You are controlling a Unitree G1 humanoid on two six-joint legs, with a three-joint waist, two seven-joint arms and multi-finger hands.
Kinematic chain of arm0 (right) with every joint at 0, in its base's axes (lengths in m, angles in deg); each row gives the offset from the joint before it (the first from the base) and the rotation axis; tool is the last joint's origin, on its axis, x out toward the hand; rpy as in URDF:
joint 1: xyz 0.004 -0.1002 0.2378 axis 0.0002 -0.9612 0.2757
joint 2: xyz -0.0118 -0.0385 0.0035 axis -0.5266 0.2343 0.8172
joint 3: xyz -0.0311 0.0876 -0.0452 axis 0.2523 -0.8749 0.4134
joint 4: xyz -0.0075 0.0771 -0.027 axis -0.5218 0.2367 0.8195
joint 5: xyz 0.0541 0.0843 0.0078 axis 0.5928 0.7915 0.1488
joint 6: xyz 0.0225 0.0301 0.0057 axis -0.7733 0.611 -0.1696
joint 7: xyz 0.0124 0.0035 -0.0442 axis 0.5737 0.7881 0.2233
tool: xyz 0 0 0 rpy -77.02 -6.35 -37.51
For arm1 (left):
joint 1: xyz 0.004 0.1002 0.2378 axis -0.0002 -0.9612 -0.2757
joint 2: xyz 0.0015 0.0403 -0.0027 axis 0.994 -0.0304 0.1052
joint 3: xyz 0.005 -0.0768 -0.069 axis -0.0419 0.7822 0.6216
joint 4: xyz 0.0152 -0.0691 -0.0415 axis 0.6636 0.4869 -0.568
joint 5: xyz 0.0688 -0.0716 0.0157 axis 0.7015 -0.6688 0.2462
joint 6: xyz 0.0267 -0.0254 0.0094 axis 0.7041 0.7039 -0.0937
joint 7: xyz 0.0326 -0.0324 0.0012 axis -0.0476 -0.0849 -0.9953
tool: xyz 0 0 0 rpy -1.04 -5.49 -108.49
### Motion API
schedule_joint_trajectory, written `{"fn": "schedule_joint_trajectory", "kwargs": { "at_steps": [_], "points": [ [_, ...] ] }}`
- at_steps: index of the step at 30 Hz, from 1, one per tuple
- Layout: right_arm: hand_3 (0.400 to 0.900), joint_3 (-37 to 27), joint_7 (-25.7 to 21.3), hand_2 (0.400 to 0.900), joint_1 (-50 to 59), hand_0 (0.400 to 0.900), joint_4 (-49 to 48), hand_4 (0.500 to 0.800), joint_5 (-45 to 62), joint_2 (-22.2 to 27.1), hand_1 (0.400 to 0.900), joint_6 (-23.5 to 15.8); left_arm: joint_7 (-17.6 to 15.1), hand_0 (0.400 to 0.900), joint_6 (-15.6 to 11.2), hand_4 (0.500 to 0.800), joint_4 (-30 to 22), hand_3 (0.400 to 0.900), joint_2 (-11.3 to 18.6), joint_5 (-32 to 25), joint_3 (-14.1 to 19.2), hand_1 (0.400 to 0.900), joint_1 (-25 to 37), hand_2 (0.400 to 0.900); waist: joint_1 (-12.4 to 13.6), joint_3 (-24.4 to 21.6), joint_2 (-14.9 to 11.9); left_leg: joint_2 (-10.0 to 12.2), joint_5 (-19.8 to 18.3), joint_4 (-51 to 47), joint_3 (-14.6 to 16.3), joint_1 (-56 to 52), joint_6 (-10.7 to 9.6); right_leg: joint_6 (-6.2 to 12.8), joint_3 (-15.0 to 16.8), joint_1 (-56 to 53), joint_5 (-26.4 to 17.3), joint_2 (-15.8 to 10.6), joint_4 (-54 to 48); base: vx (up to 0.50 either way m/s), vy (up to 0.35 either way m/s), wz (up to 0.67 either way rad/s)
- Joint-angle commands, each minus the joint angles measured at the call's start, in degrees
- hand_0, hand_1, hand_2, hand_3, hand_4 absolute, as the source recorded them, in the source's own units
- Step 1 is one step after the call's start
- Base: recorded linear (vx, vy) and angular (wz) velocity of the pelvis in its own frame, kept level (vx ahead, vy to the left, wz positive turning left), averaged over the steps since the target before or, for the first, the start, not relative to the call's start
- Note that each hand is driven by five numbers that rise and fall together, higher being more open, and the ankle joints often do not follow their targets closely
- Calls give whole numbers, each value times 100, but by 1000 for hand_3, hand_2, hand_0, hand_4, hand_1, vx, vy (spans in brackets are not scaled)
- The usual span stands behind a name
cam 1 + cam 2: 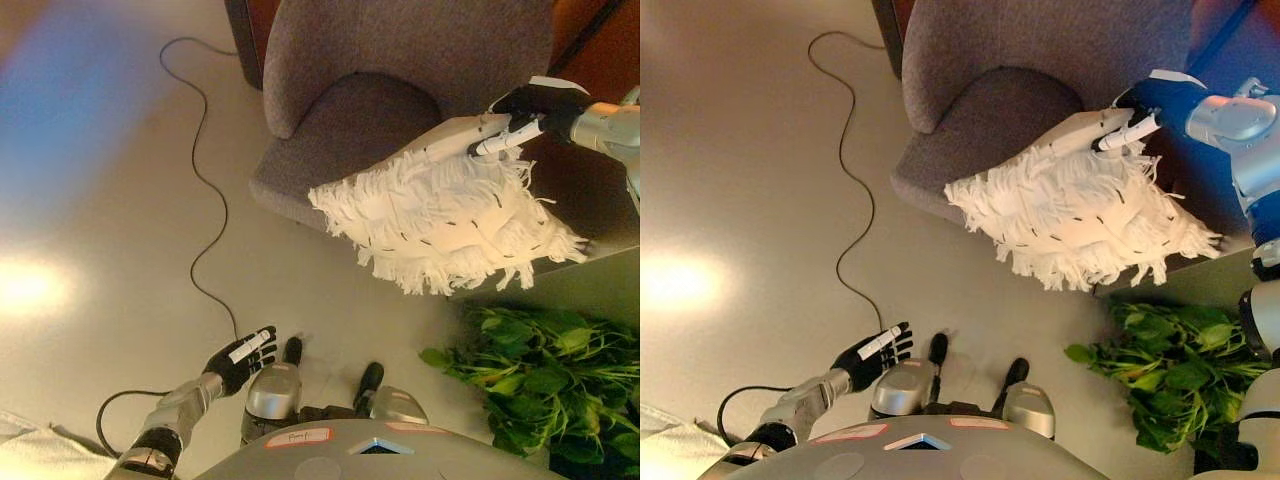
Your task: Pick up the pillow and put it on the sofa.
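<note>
Gripping the fringed white pillow (445, 225) with curled fingers, the right robot hand (525, 115) holds it above the sofa (340, 120).

Leafy green plant (545, 365) on pale floor (100, 180)

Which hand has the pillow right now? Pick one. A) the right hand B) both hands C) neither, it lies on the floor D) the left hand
A: the right hand has its fingers curled on the top edge of the white fringed pillow, holding it over the grey sofa seat, while the left hand hangs open low over the floor, far from it.
</note>
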State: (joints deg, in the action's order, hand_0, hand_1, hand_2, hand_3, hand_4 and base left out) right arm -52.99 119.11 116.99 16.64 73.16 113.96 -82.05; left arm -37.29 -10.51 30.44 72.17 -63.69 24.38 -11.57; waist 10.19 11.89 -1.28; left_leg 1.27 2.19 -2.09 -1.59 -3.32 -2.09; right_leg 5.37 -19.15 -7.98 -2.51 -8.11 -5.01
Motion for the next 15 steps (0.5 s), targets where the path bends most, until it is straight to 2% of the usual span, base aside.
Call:
{"fn": "schedule_joint_trajectory", "kwargs": {
  "at_steps": [1, 6, 10, 15],
  "points": [
    [400, 207, -338, 400, 1810, 400, 329, 500, 622, 293, 400, -457, 213, 900, -17, 800, 252, 900, 120, 353, -340, 900, -379, 900, 299, -811, -269, 31, -278, 92, 157, 232, -199, -136, -155, 156, 348, 271, 253, 85, -85, 10],
    [400, 497, -437, 400, 2505, 400, 1028, 500, 604, 57, 400, -248, 284, 900, -17, 800, 319, 900, 99, 452, -324, 900, -350, 900, 474, -740, -232, 67, -166, 47, 56, 399, -255, -156, -206, 197, 294, 329, 91, 9, -84, 14],
    [400, 620, -444, 400, 2777, 400, 1429, 500, 513, -28, 400, -267, 292, 900, -82, 800, 226, 900, 116, 462, -374, 900, -365, 900, 605, -619, -161, 83, -73, 56, -62, 599, -284, -198, -289, 290, 311, 346, 78, -28, -73, 18],
    [400, 808, -640, 400, 3097, 400, 1686, 500, 472, -158, 400, -187, 425, 900, -217, 800, 94, 900, 193, 426, -388, 900, -325, 900, 748, -296, 10, 71, 3, 103, -223, 876, -337, -244, -345, 447, 330, 328, 90, -98, -70, 12]
  ]
}}
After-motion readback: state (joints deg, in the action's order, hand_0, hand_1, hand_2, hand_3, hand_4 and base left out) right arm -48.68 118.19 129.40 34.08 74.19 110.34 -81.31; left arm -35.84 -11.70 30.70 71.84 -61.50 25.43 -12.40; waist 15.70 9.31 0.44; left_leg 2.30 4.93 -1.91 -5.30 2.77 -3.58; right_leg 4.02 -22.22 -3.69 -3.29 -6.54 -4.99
